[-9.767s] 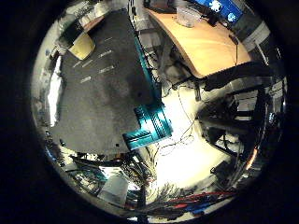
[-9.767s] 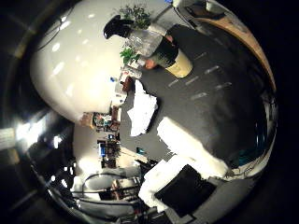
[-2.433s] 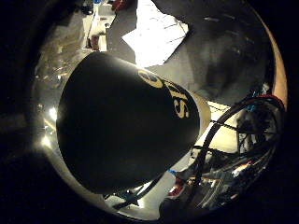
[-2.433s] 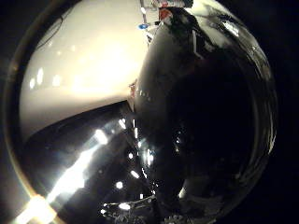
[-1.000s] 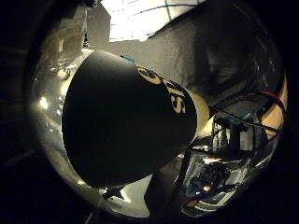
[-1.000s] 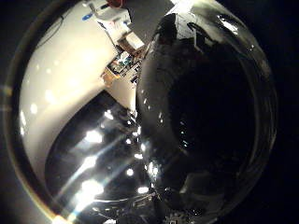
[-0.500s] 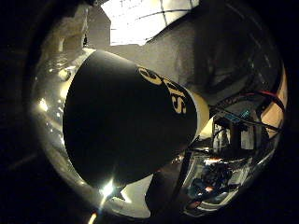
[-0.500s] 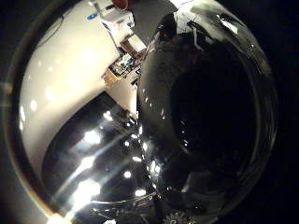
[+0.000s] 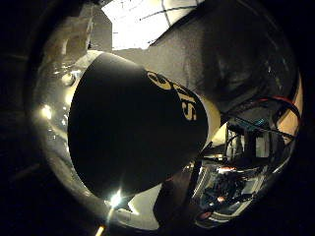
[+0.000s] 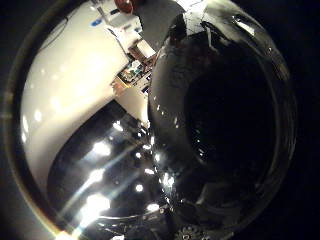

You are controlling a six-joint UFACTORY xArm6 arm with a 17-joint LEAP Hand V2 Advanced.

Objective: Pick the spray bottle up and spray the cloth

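Observation:
The spray bottle fills much of both palm views, so it lies right against my palm. Its dark body has yellowish letters and ends in a cream band. In the thumb side view its glossy rounded part takes up half the picture. My hand shows only as a geared part at the edge, and its fingers are hidden behind the bottle. The bottle keeps its place on the palm while the background shifts, so the hand holds it. The white cloth lies on the dark grey table beyond the bottle's end.
A white wall and a cluttered shelf show past the bottle in the thumb side view. Beside the table, dark equipment stands on the floor.
About ten seconds ago the bottle stood apart on the table by the cloth; now it fills both views. In the last second the background shifted slightly while the bottle stayed fixed against the palm.

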